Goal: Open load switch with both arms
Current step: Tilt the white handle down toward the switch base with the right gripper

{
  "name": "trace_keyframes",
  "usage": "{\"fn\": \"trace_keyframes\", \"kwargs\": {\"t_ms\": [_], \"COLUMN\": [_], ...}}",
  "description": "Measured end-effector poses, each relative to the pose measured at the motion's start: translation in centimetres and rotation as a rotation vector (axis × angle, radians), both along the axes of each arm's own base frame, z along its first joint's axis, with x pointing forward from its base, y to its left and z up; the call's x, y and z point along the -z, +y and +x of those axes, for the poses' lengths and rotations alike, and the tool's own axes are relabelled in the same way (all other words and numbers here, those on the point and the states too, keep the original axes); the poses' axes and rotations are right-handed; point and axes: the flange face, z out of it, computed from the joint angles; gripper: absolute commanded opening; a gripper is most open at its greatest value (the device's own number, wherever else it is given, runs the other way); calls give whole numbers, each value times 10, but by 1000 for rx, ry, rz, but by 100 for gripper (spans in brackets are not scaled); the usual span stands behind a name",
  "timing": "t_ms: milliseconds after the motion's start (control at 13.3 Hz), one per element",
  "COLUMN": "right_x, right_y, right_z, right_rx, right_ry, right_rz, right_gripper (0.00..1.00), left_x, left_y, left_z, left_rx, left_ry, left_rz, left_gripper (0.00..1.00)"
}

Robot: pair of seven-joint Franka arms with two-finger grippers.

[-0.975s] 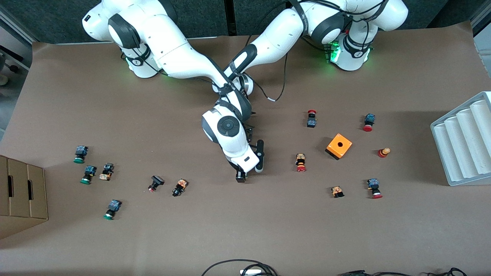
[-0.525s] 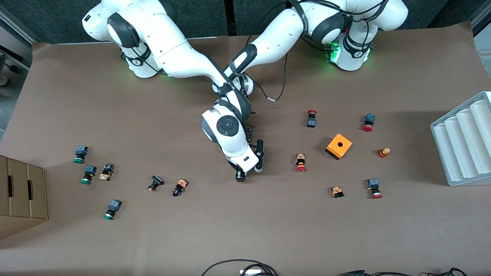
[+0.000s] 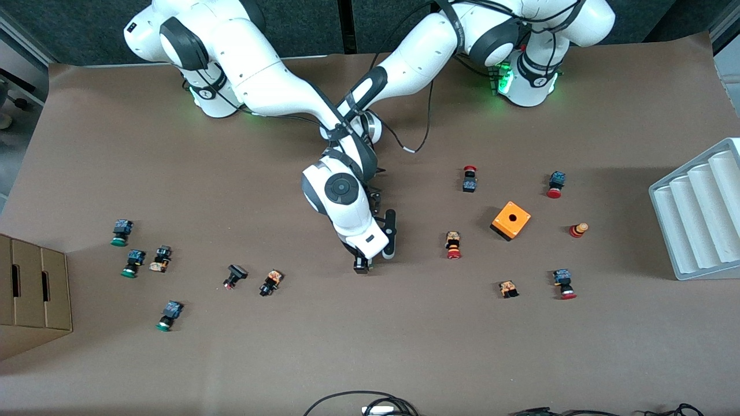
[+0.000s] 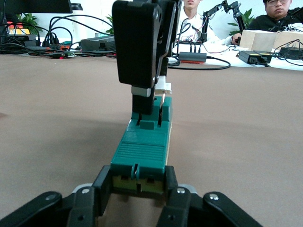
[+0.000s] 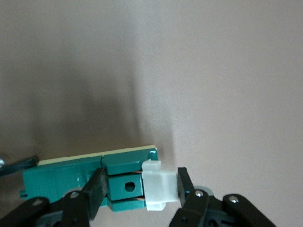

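Note:
The load switch [image 4: 142, 151] is a long dark-green block held up off the brown table mid-table, with a white sliding piece [image 5: 158, 189] at one end. My left gripper [image 4: 138, 182] is shut on the block's other end, one finger on each long side. My right gripper [image 5: 140, 187] comes down from above. One of its fingers [image 5: 97, 189] rests against the green middle section and the other [image 5: 184, 187] against the white piece. In the front view the right gripper [image 3: 362, 266] and its arm hide the switch and the left gripper.
An orange cube box [image 3: 511, 220] and red-capped push buttons [image 3: 453, 245] lie toward the left arm's end. Green-capped buttons [image 3: 132, 263] lie toward the right arm's end, beside a cardboard box [image 3: 32, 294]. A white ridged tray [image 3: 699, 214] stands at the table's edge. Cables [image 3: 370, 404] lie at the front edge.
The right gripper's jaws have drawn closer together around the switch's middle section and white piece. The right wrist has shifted very slightly. The left arm has not moved.

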Motion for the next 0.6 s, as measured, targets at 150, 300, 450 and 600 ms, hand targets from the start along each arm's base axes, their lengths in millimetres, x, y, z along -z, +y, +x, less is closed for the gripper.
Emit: {"fn": "trace_keyframes", "kwargs": {"t_ms": [150,300,450,600], "right_x": [-1,-2,-2,-2], "right_y": [-1,-2,-4,-4], "right_z": [0,-1,-1,-1], "right_rx": [-1,0,2,2], "right_ry": [0,1,2,3], "right_rz": [0,-1,-2,-3], "right_gripper": [65,65,65,65], "left_x": [0,0,0,0], "left_y": [0,0,0,0], "left_z": [0,0,0,0], "left_rx": [0,0,0,0], "left_ry": [0,0,0,0], "left_rz": [0,0,0,0], "left_gripper": [32,32,32,32]}}
